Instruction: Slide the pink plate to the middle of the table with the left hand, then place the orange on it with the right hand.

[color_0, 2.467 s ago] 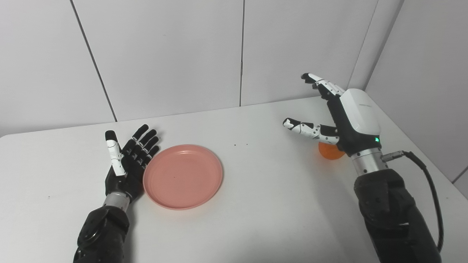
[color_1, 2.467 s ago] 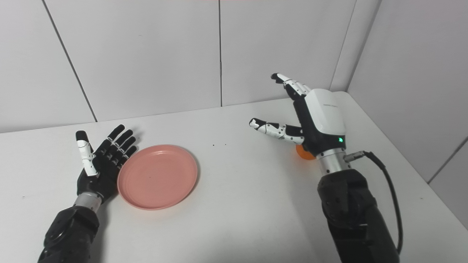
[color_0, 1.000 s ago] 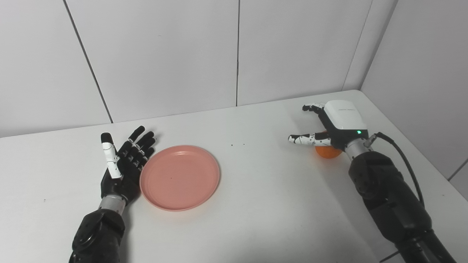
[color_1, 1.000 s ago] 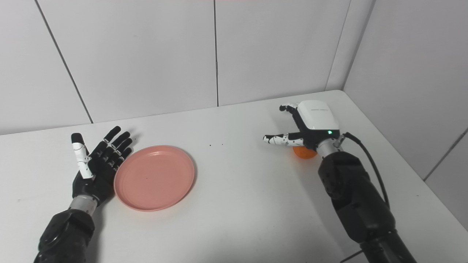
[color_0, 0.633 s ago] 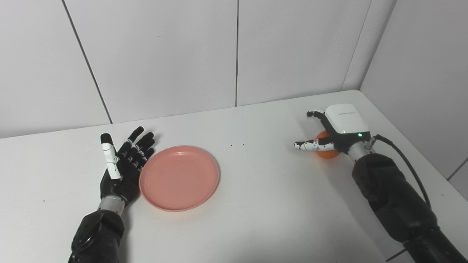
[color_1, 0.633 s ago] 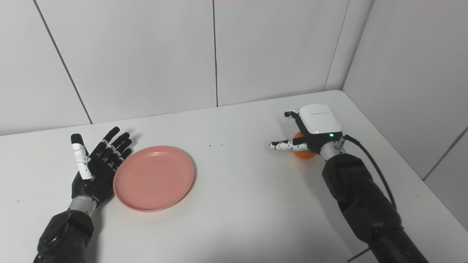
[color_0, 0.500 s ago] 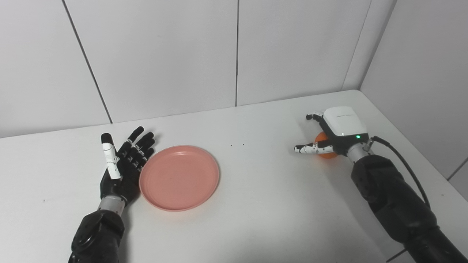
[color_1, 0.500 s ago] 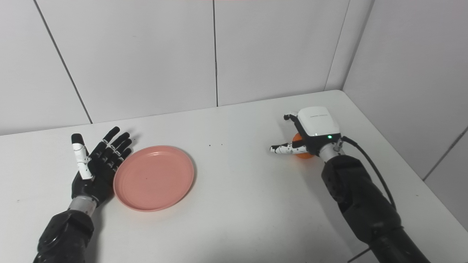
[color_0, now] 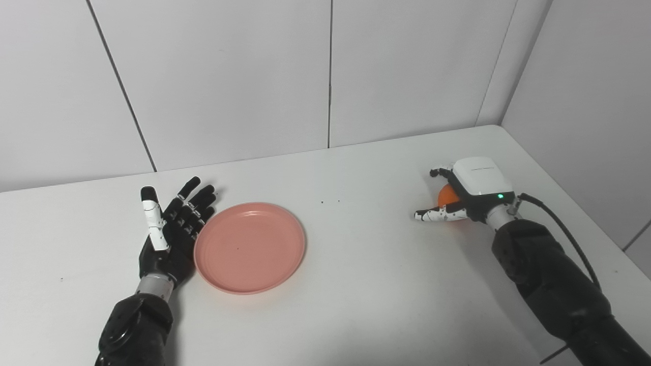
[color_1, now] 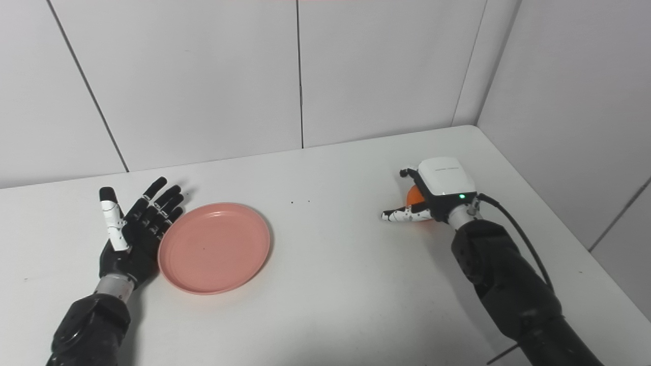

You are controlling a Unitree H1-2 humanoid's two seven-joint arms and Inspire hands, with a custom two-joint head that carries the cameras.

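Setting: white table (color_0: 356, 284) boxed in by pale panel walls (color_0: 229, 76) behind and on our right.
Left hand (color_0: 170, 239): lies palm up, fingers spread and holding nothing, its edge touching the pink plate (color_0: 249, 247).
Pink plate: just to that hand's right, left of the table's middle, nothing on it.
Right hand (color_1: 432, 201): low over the orange (color_1: 414, 195), back up, thumb stretched along the near side; we cannot tell whether the curled fingers grip the fruit.
Orange: under that palm, on the table near the right edge.
Views: both show only a sliver of orange; our left eye view shows slightly more.
Change: 2.5 s ago the right hand was raised and spread wide; it has since dropped onto the orange. Left hand and plate have stayed.
Obstruction: the white hand shell (color_0: 478, 175) hides most of the fruit; a black cable (color_0: 564, 229) trails from the wrist.
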